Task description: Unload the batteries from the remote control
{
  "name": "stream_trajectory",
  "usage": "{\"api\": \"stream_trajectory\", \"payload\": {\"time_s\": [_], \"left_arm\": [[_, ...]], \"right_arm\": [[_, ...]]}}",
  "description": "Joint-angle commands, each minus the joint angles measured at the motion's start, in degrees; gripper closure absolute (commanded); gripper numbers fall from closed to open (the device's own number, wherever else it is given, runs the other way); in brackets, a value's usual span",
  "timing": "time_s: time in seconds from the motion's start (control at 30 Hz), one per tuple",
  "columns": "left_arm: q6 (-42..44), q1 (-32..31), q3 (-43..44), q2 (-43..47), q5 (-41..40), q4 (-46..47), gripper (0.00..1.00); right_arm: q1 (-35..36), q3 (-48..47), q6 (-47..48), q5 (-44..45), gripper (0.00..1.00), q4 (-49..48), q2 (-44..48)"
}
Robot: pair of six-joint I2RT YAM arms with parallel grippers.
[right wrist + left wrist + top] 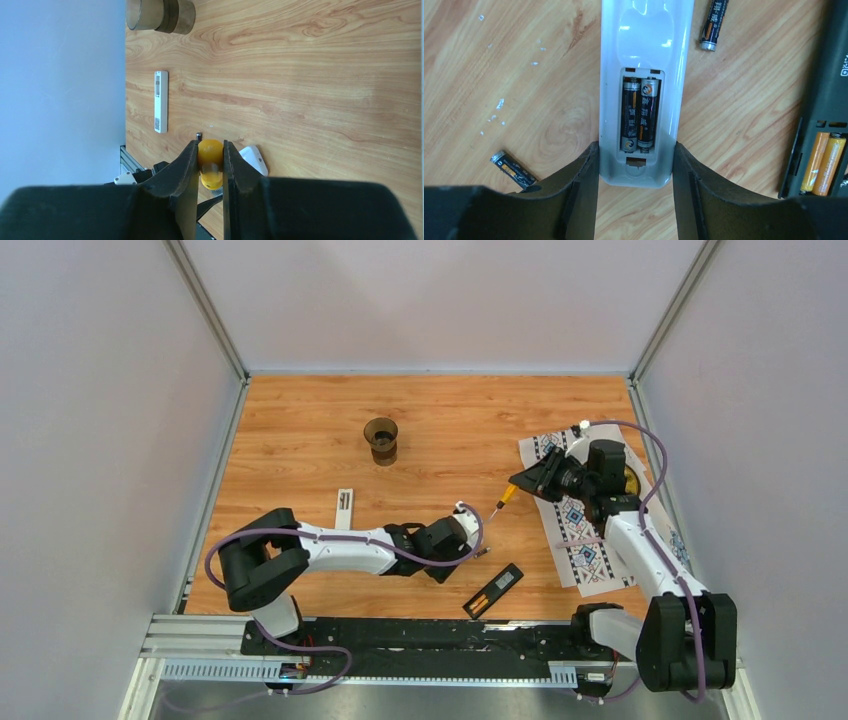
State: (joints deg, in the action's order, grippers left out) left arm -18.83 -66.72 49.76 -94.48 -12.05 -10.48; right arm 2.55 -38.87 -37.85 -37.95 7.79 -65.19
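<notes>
The left gripper (635, 152) clamps the battery end of the white remote (644, 45) mid-table, jaws moderately spread. Two dark batteries (640, 115) sit in its open bay. The right gripper (209, 147) pinches the screwdriver (210, 155) handle, jaws narrowly apart.

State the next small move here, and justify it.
Probably bring the screwdriver in the right gripper down to the white remote and lever a cell out: its bay is open, two dark batteries sit inside, and the left gripper clamps it between its fingers.
</notes>
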Motion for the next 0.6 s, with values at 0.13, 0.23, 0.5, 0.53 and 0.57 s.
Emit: {"api": "stream_trajectory", "payload": {"time_s": [0.13,0.23,0.5,0.53,0.57], "left_arm": [[-0.33,0.1,-3.17,2.36,1.68,3.45,0.27],[-0.94,0.1,-5.02,4.47,1.16,3.36,0.26],[-1.03,0.1,-9.15,6.94,1.68,6.78,0.29],[-0.95,0.1,-9.15,6.68,1.94,7.22,0.29],[-0.77,0.1,-9.15,6.06,2.29,7.84,0.3]], "right_arm": [[3.25,-0.5,-0.65,0.25,1.0,-4.18,-1.25],[4.66,-0.5,-0.74,0.78,1.0,-4.98,-2.4],[8.87,-1.03,-0.65,3.85,1.0,-7.09,-5.65],[9.49,-1.2,-0.65,4.03,1.0,-7.26,-6.09],[10.71,-1.38,-0.48,4.99,1.0,-7.26,-6.96]]}}
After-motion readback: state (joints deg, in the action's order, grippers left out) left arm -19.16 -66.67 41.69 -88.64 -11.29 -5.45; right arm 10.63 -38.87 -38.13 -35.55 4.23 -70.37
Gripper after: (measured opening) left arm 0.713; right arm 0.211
